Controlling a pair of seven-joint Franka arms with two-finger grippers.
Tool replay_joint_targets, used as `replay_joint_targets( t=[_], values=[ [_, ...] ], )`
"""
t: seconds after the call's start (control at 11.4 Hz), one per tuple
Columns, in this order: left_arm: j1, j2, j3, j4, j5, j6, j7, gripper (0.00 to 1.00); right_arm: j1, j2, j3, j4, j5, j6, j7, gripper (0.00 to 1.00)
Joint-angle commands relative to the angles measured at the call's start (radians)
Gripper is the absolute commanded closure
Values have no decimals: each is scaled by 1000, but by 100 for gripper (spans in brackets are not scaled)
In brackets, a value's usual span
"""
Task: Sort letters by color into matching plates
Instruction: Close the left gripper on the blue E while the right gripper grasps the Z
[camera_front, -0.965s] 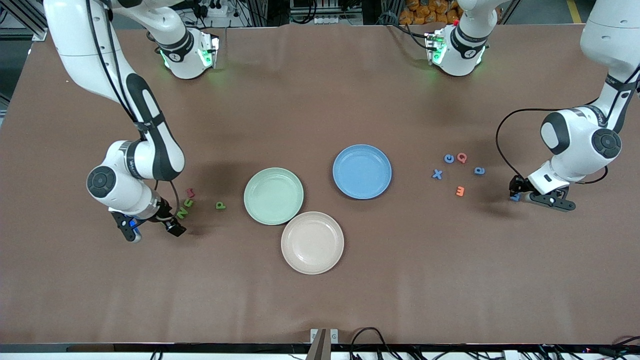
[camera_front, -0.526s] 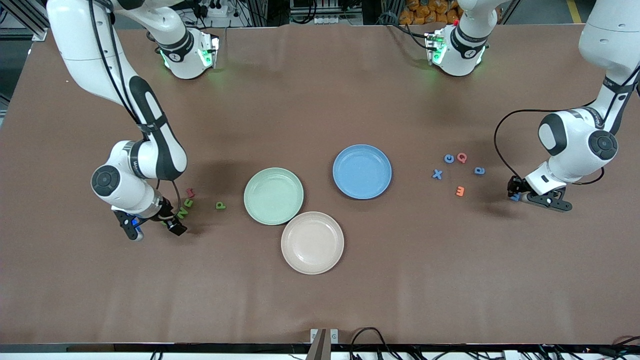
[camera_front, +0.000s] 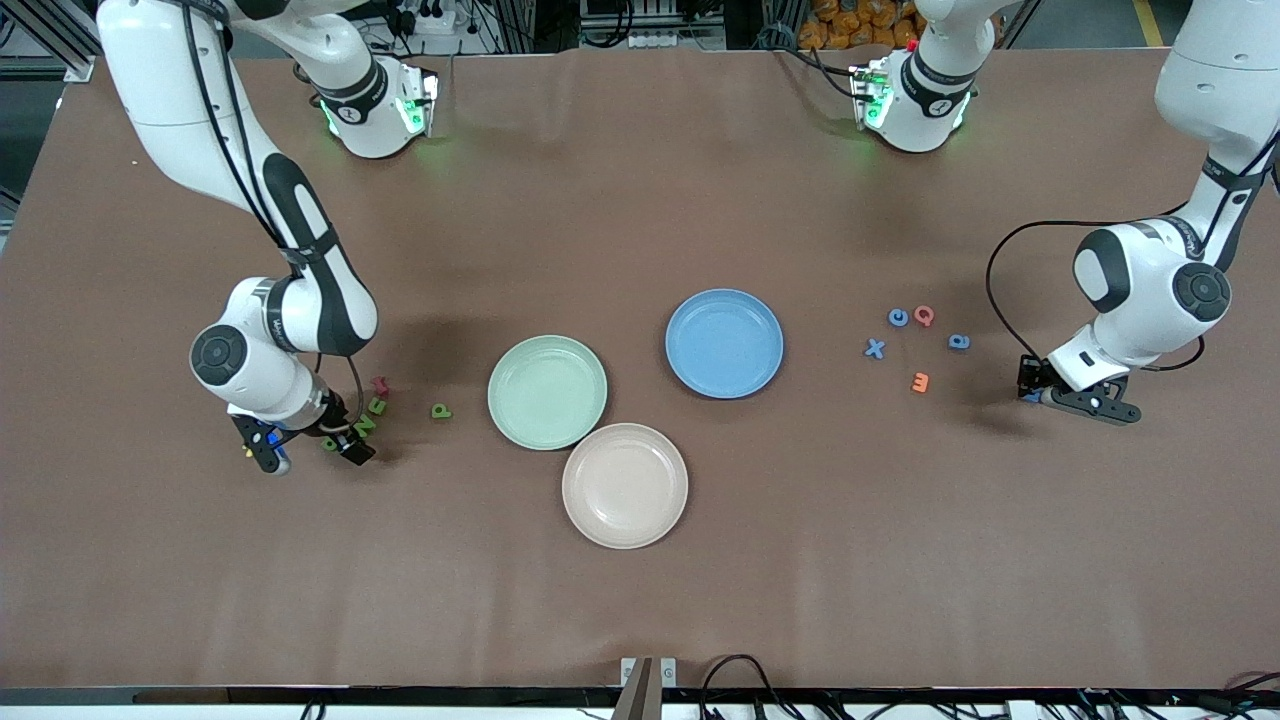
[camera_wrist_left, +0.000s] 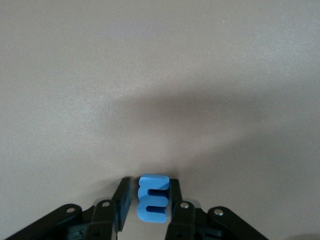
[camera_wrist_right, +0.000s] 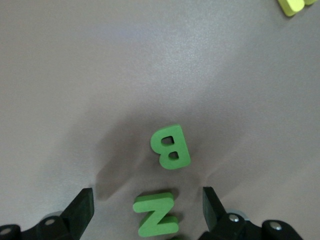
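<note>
Left gripper (camera_wrist_left: 148, 204) sits low near the left arm's end of the table, fingers (camera_wrist_left: 122, 197) closing around a blue letter E (camera_wrist_left: 152, 197) not yet held between them; the table (camera_front: 640, 580) shows just beneath it.

Right gripper (camera_wrist_right: 147, 205) is low near the right arm's end, fingers (camera_wrist_right: 82, 210) spread wide and holding nothing. A green N (camera_wrist_right: 156, 214) lies between them; a green B (camera_wrist_right: 170, 146) lies just past the tips. A yellow letter (camera_wrist_right: 291, 5) lies well apart.

Green P (camera_front: 441, 410) lies between that cluster and the mint plate (camera_front: 547, 392).

Blue plate (camera_front: 724, 343) and beige plate (camera_front: 624, 485) both hold nothing. Blue X (camera_front: 875, 348) lies near the blue plate, toward the left arm's end.
</note>
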Motion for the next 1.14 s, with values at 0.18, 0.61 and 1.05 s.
replay_joint_targets(
  t=[0.18,0.61,1.05],
  values=[
    [4,8,-11,20,9,14,11,99,5,-15,1,-37,11,28,-29,5],
    [4,-6,-40,40,6,7,3,100,17,-21,1,-46,11,28,-29,21],
    [0,-24,-95,60,6,-43,-63,100,17,-30,-1,-55,13,28,-29,40]
  ],
)
